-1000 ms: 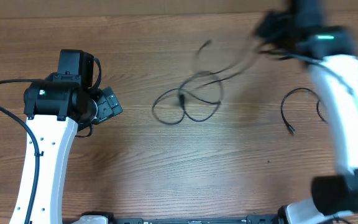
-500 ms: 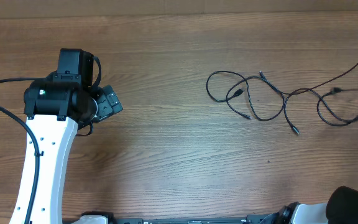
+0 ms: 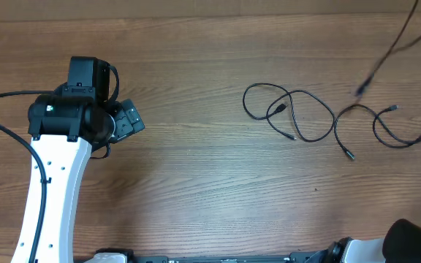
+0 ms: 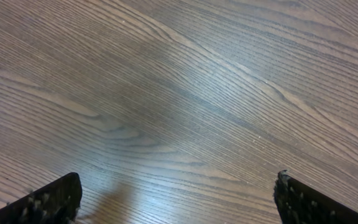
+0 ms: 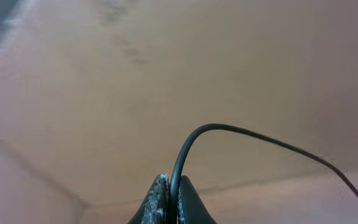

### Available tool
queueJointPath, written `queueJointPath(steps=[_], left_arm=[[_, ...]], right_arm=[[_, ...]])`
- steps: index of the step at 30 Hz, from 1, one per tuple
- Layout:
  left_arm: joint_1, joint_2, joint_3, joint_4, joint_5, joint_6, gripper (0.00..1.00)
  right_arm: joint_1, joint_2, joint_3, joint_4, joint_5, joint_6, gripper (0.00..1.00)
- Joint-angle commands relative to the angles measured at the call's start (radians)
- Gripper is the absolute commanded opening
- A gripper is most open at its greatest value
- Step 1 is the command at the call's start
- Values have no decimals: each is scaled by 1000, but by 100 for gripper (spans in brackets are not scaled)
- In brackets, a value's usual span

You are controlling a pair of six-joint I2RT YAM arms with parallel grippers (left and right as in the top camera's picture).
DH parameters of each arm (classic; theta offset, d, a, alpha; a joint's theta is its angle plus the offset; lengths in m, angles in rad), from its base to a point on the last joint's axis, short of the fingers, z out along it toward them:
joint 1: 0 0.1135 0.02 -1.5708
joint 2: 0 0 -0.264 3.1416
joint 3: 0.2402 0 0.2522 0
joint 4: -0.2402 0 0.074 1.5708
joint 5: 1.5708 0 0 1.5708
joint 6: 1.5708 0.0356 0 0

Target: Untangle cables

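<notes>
Though looped, cables (image 3: 335, 117) lengthwise left-right (one aloft).

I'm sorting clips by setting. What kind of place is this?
Probably a robotics lab or test bench: a plain brown wood-grain tabletop, a white robot arm with black joints, and thin black cables sprawled in loose loops.
</notes>
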Motion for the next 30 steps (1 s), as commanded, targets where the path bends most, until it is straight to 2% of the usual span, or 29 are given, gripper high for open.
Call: queueJointPath(steps=[1, 11, 15, 22, 23, 26, 27, 30], left_arm=[[4, 3, 1, 1, 12, 5, 98], [4, 3, 1, 0, 12, 5, 98], [4, 3, 1, -3, 13, 5, 98], [4, 3, 1, -6, 13, 5, 98], [4, 3, 1, -6, 13, 5, 98], [4, 3, 1, -4, 12, 5, 98], [4, 3, 1, -3, 12, 5, 98], [4, 3, 1, -3, 13, 5, 98]], right_arm=[[-19, -16, 48, -13, 90, 25, 4], [-34, 40, 47, -318, 794, 24, 4], [-37, 88, 47, -372, 901, 25, 4], [-34, 151, 47, -433, 894, 24, 4], [-31, 158, 47, -444, 868, 24, 10], [-22, 167, 47, -473, 655, -85, 56], [-17, 168, 47, -490, 529, -159, 64], [12, 168, 45, -557, 294, -305, 75]])
